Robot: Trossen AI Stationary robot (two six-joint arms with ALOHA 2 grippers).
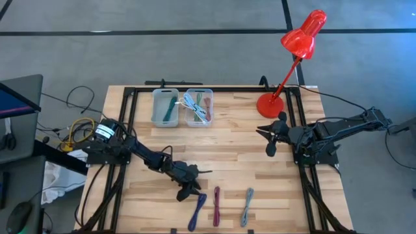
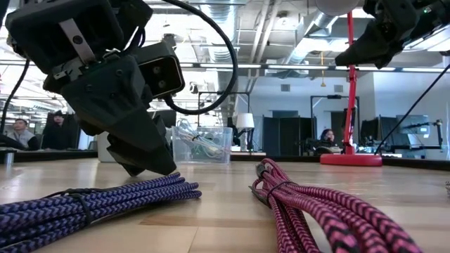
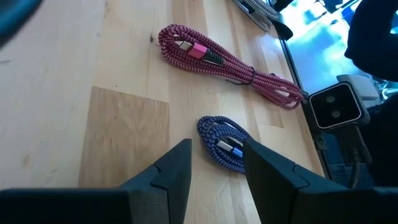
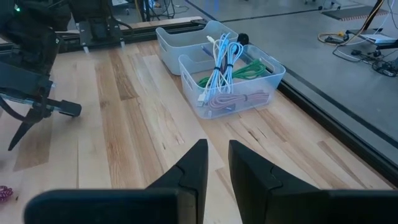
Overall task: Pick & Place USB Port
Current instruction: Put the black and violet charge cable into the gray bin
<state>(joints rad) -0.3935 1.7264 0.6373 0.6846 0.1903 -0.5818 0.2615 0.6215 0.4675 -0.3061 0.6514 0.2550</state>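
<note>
Purple-blue braided cable (image 1: 197, 211) sits coiled at the near edge of the wooden table (image 1: 234, 140), and it's the closest of three bundles lying in a row there. Just beside it is a magenta cable (image 1: 216, 206), then a grey cable (image 1: 247, 207) a little further along. None of them are being held.

Left tool (image 1: 189, 184) is hovering low right next to the purple-blue cable (image 3: 222, 143), jaws partly open with nothing between them. In the left wrist view the two dark fingers (image 3: 177, 171) frame that coil, with the magenta cable (image 3: 227, 64) beyond it. From the low view the left tool (image 2: 144, 151) hangs just above the table, almost touching down behind the purple-blue cable (image 2: 98, 200).

Further back, the right tool (image 1: 272, 134) waits near the right side of the table, fingers narrow with only a slim gap and holding nothing.

At the far edge there are two clear plastic bins side by side. The left bin (image 1: 165, 107) has a green cable in it, and the right bin (image 1: 199, 108) holds a light blue and white cable (image 4: 219, 62) on top of a green and a pinkish one.

Red desk lamp (image 1: 289, 62) stands at the far right corner, its base on the table.
</note>
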